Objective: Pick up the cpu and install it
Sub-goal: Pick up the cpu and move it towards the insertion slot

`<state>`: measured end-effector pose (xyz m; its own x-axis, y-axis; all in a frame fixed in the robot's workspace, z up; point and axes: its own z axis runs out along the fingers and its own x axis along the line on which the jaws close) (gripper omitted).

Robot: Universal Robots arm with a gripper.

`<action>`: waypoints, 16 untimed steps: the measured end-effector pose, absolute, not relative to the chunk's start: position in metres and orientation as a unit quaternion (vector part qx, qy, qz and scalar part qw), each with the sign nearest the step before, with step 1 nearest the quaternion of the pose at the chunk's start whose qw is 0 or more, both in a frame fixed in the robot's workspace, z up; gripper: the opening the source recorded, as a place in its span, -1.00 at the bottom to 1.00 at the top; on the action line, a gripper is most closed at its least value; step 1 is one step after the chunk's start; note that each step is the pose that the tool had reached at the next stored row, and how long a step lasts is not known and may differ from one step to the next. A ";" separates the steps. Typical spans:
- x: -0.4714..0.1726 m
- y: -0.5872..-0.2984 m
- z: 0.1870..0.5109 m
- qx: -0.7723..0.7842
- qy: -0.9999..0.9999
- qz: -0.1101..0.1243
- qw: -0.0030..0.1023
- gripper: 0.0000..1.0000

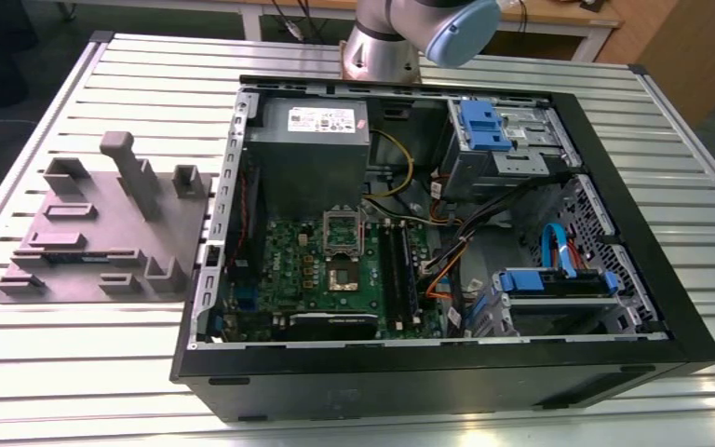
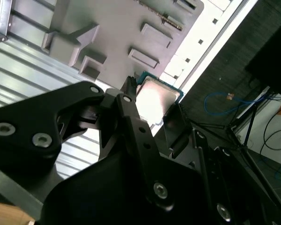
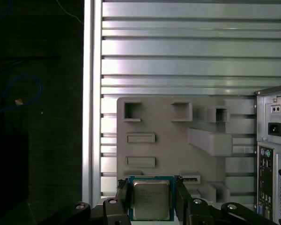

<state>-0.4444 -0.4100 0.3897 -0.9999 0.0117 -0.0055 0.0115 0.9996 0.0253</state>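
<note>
cpu (image 3: 151,199) clamped in gripper (image 3: 152,198) over grey tray (image 3: 168,140), exterior view shows open computer case (image 1: 457,382)

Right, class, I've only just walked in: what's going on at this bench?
The robot arm's gripper is shut on the cpu and holds it in the air over the grey parts tray, which lies on the slatted table. In the exterior view, the open computer case lies beside that tray with its motherboard exposed.
</note>
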 end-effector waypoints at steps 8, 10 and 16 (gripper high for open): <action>-0.442 -0.410 0.390 0.006 1.000 0.013 0.003 -0.04; -0.441 -0.410 0.390 0.006 1.000 0.013 0.003 -0.04; -0.439 -0.410 0.389 0.006 1.000 0.013 0.003 -0.04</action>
<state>-0.4391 -0.4099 0.3895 -0.9999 0.0118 -0.0058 0.0117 0.9996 0.0255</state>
